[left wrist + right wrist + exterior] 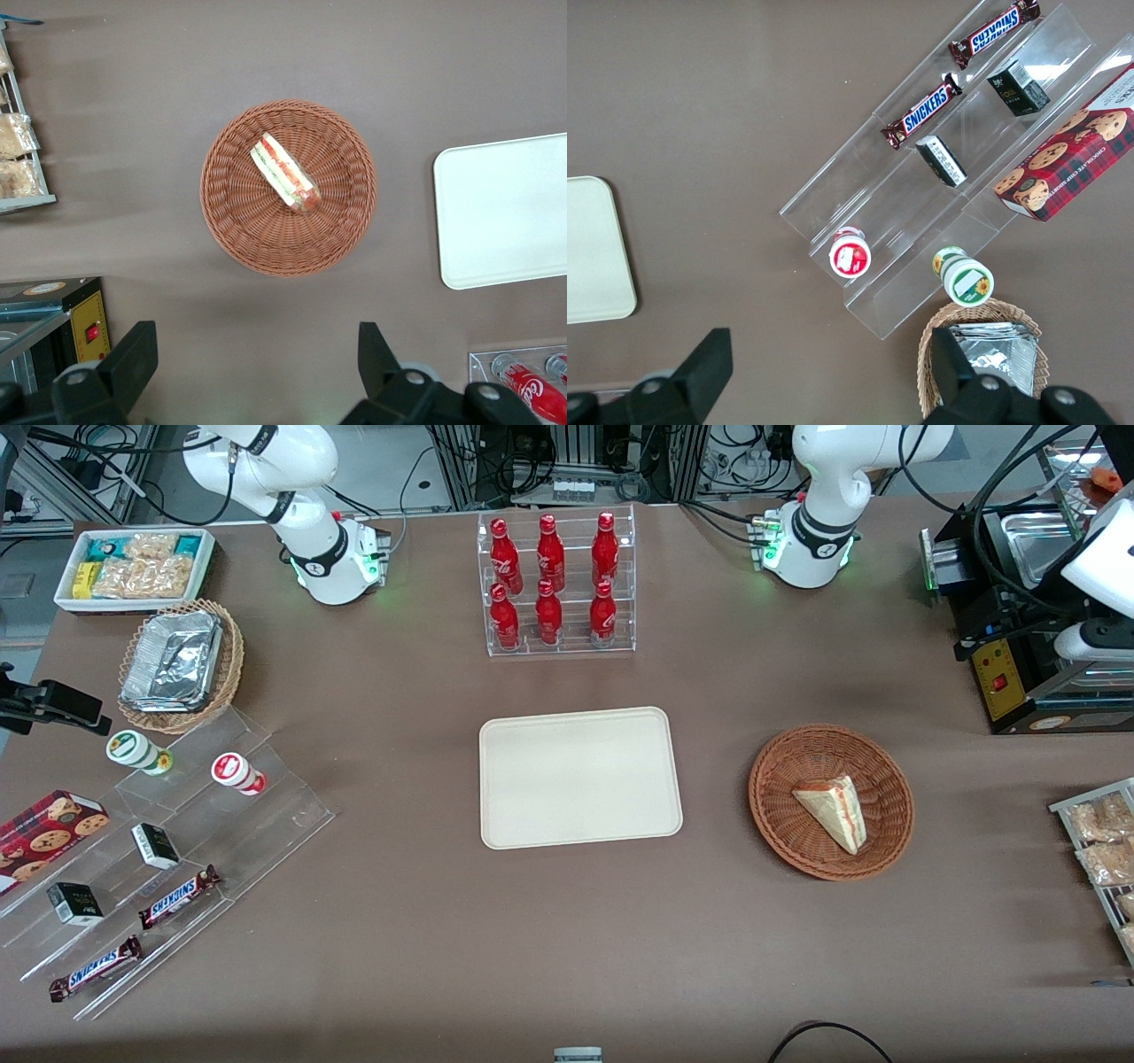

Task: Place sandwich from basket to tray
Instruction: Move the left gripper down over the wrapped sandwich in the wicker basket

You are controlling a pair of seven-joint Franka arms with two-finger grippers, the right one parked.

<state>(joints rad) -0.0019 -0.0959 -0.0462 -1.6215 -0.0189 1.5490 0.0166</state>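
1. On the brown cloth-covered surface [532, 939] in the front view, the round, reddish-brown woven wicker basket [780, 815] sits toward the working arm's end, and in it lies the small triangular wedge sandwich [833, 810] of pale bread, clear-wrapped, its layered edge facing the working arm's end.
2. Beside the basket, well apart from it and nearer the middle of the surface, there's the flat cream-beige rectangular plastic tray [580, 777] with rounded corners, nothing on it.
3. Farther from the front camera than the tray stands a clear acrylic rack [560, 584] carrying six red bottles.
4. Toward the parked arm's end sit a lighter tan wicker basket [229, 664] of foil trays and a clear stepped display [266, 815] with Snickers bars.
5. The working arm's pincer itself is seen in this view.
6. Over to the left wrist view: the pincer [252, 367] hangs high above the surface, its two dark fingers [133, 359] spread wide apart and gripping nothing.
7. Straight below the camera, the basket [239, 221] shows whole, with the sandwich [284, 172] lying near its middle, red and green filling on show.
8. The tray [505, 212] lies beside the basket, clear of it.
9. On the right wrist view: the stepped display [921, 204] and the tray's edge [598, 252] show.
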